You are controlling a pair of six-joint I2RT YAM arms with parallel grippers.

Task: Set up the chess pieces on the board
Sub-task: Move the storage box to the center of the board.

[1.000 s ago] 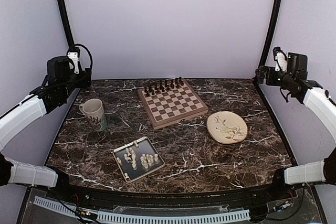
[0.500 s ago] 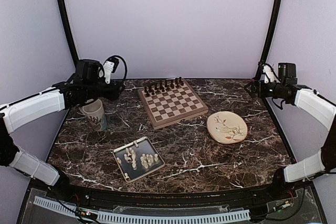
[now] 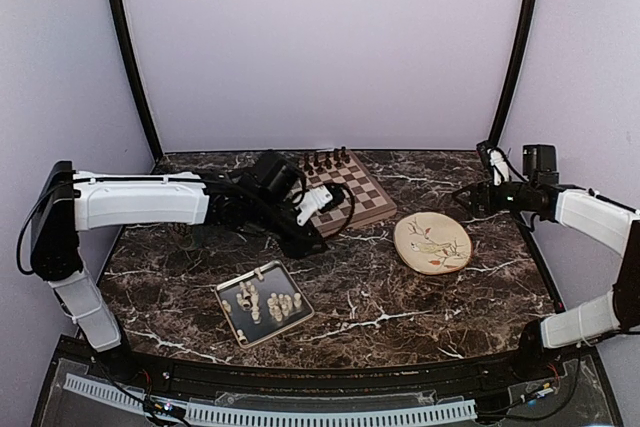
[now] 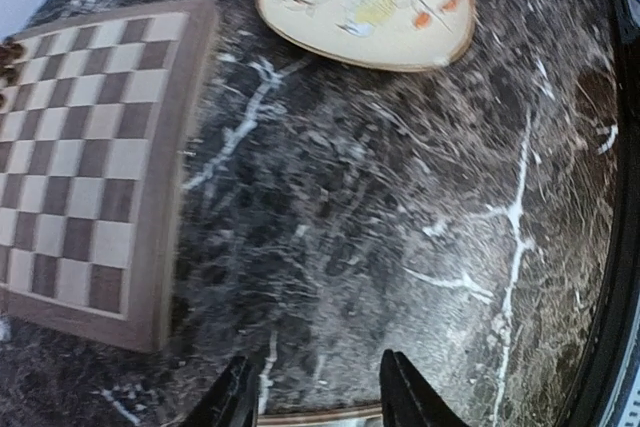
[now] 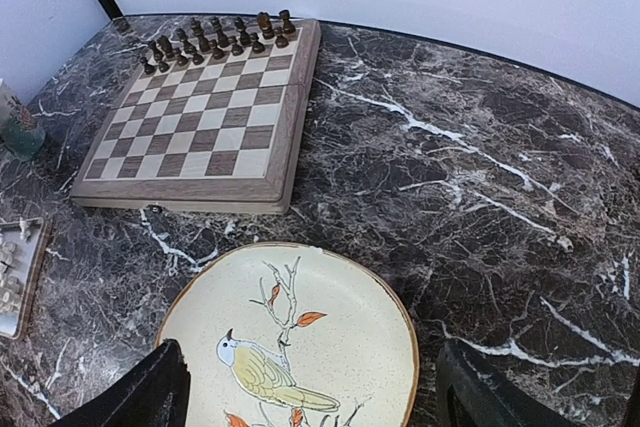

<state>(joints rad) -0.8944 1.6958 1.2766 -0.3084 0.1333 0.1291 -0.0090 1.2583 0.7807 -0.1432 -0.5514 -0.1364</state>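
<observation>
The board (image 3: 362,193) lies at the back middle of the table, with dark brown chess pieces (image 3: 326,159) lined along its far edge. Cream-white chess pieces (image 3: 266,301) lie in a grey tray (image 3: 243,278) near the front. My left arm reaches across the board's left part. Its gripper (image 3: 305,244) hangs just off the board's near corner, above the tray's far edge. In the left wrist view this gripper (image 4: 320,392) is open, with marble and the tray's rim between its fingers. My right gripper (image 3: 466,197) hovers wide open and empty beyond the plate.
A round plate (image 3: 432,242) painted with a bird sits to the right of the board, under my right gripper (image 5: 320,397) in the right wrist view. A mug (image 5: 20,129) peeks in at that view's left edge. My left arm hides it from above.
My left arm has swung from the far left, past the mug, to the board's near corner, and its jaws have narrowed. My right arm has come in and down toward the plate.
</observation>
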